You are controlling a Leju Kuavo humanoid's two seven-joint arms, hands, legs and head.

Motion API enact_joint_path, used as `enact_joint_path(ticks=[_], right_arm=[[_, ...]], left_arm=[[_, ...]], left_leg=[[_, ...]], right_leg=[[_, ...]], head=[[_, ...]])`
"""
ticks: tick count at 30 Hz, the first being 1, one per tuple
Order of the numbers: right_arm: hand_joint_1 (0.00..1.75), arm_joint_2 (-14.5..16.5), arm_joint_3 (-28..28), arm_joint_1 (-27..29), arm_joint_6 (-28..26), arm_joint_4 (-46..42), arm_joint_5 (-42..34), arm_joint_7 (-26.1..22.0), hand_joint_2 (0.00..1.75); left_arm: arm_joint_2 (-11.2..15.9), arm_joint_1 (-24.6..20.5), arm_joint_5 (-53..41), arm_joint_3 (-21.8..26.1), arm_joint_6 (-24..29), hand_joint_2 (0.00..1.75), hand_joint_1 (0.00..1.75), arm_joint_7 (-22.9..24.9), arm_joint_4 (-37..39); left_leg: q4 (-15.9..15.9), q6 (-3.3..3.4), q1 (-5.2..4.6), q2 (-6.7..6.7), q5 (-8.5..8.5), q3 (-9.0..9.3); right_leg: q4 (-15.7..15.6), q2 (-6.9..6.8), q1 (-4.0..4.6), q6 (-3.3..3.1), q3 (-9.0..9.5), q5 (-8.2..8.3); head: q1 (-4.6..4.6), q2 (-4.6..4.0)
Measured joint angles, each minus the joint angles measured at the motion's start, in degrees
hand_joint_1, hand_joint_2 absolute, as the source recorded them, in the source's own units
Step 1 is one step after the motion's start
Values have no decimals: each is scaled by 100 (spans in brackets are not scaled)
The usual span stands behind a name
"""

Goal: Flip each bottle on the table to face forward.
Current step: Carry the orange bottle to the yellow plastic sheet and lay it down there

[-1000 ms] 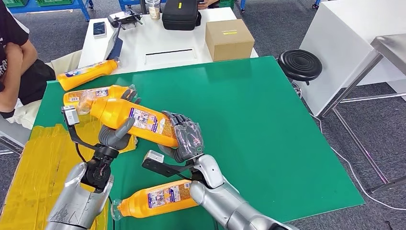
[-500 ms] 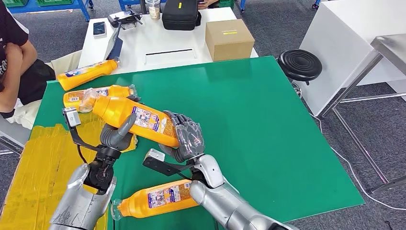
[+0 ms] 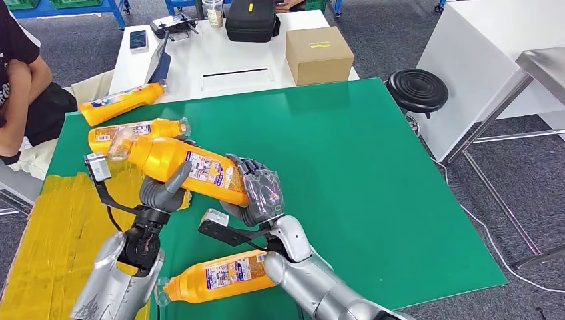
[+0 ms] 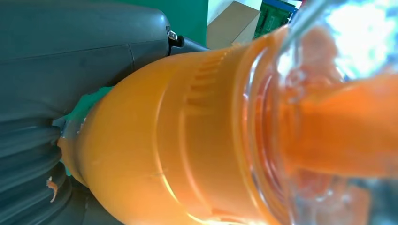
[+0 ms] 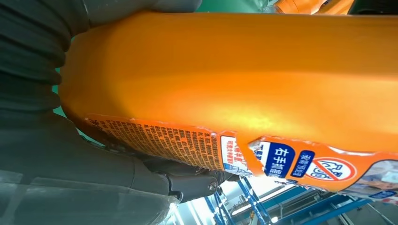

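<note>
You are mid-task: both hands carry one bottle (image 3: 183,167) in the air over the left part of the green bench (image 3: 373,187). The right hand (image 3: 258,193) has its fingers wrapped round the base end, and the left hand (image 3: 163,190) cups the body nearer the neck, thumb up against the side. The clear cap points toward the far left corner, and the label faces up and toward you. In the right wrist view the label (image 5: 263,152) wraps the side next to the plain orange body.

Three more bottles lie flat: one at the near edge (image 3: 216,275) by the right forearm, label up; one (image 3: 136,130) just behind the held one near the left edge; one (image 3: 120,103) at the far left corner, partly over the edge. I cannot tell which of these already count as facing forward, so judge at least the held one as unfinished, and it has yet to be set down.

Against half a second ago, the held bottle's cap end has shifted slightly toward the left edge; the left arm has moved slightly. The other bottles have not moved.
</note>
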Motion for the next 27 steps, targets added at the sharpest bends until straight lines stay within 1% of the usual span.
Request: enact_joint_path(ticks=[1, 2, 4, 5, 6, 12, 17, 20, 23, 27], right_arm=[[171, 1, -2, 4, 0, -2, 5, 10, 175], [140, 1, -3, 8, 0, -4, 7, 20, 175], [53, 3, -7, 12, 0, -10, 6, 37, 175], [13, 4, -8, 13, 0, -14, 5, 40, 175], [0, 5, -9, 16, 0, -18, 5, 41, 175], [0, 5, -12, 75, 0, -40, -266, -13, 175], [0, -84, -12, 199, 70, -321, -856, -86, 175], [0, -183, -11, 325, 166, -644, -1224, -130, 175], [0, -299, -10, 459, 221, -1041, -1437, -140, 175], [0, -505, -56, 700, 260, -1771, -1622, -132, 175]], left_arm=[[-1, 2, 1, -14, 16, 175, 175, -10, -12], [-1, 3, 3, -26, 34, 175, 175, -17, -22], [-3, 3, 9, -46, 68, 175, 175, -28, -43], [-8, 2, 12, -51, 81, 175, 175, -35, -57], [-18, 0, 12, -63, 93, 175, 175, -41, -75], [-68, -9, -45, -110, 222, 175, 175, -118, -245], [-68, -3, -56, -72, 259, 175, 175, -208, -396], [-63, 21, -54, -19, 255, 175, 175, -285, -475], [-56, 58, -122, 42, 285, 175, 175, -376, -531], [-48, 96, -774, 118, 682, 175, 175, -684, -642]], left_leg=[[0, 0, 0, 0, 0, 0], [0, 0, 0, 0, 0, 0], [0, 0, 0, 0, 0, 0], [0, 0, 0, 0, 0, 0], [0, 0, 0, -1, 0, 0], [0, 0, 0, 2, 0, -1], [0, 0, 0, -1, 0, -3], [0, 0, 0, -1, 0, -4], [0, 0, 0, -1, 0, -5], [0, 0, -1, -3, 0, -8]], right_leg=[[0, 0, 0, 0, 0, 0], [0, 0, 0, 0, 0, 0], [0, 0, 0, 0, 0, 0], [0, 0, 0, 0, 0, 0], [0, 0, 0, 0, 0, 0], [0, 3, 0, 0, 1, 0], [0, 2, 0, 0, 2, 0], [0, 2, 0, 0, 1, 0], [0, 1, 0, 0, 1, 0], [0, 1, 0, 0, 0, 0]], head=[[0, 0], [0, 0], [1, 0], [0, 0], [0, 0], [-1, 0], [1, 0], [1, 0], [1, 0], [1, 0]])
